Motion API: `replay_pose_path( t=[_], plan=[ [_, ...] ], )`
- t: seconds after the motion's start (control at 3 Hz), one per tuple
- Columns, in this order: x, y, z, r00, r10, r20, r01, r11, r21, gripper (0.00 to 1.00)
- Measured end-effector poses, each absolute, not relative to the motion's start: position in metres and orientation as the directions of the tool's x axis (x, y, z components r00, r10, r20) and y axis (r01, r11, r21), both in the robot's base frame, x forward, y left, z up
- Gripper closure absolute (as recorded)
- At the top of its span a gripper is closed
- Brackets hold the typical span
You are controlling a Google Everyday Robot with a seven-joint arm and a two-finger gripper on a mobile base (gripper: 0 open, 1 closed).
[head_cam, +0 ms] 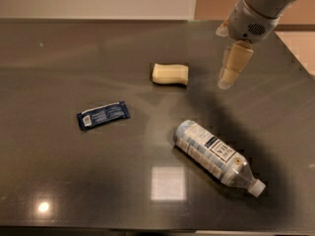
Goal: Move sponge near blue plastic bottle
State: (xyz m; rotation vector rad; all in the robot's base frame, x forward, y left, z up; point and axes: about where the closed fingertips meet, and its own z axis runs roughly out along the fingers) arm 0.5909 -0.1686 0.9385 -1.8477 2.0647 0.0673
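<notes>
The pale yellow sponge (170,74) lies on the dark table (59,58), a little back of the middle. The blue plastic bottle (216,156), clear with a pale blue-and-white label and white cap, lies on its side at the front right, cap toward the front right. My gripper (232,68) hangs above the table to the right of the sponge, apart from it, with nothing in it.
A flat dark blue packet (103,114) lies left of the middle. The table's right edge (295,58) runs close behind the arm. A bright light reflection (168,183) sits on the table near the front.
</notes>
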Motion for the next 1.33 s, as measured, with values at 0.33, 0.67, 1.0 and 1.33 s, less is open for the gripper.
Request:
replay_pose_path(
  t=[0.33,0.67,1.0,1.33],
  plan=[
    [0.62,-0.15,0.922,-0.039,-0.95,-0.31,-0.977,0.101,-0.187,0.0],
    [0.641,-0.133,0.905,-0.01,-0.953,-0.303,-0.982,0.067,-0.178,0.0],
    [0.658,-0.117,0.889,0.012,-0.953,-0.302,-0.986,0.039,-0.162,0.0],
    [0.67,-0.105,0.874,0.02,-0.956,-0.292,-0.989,0.023,-0.145,0.0]
  ],
)
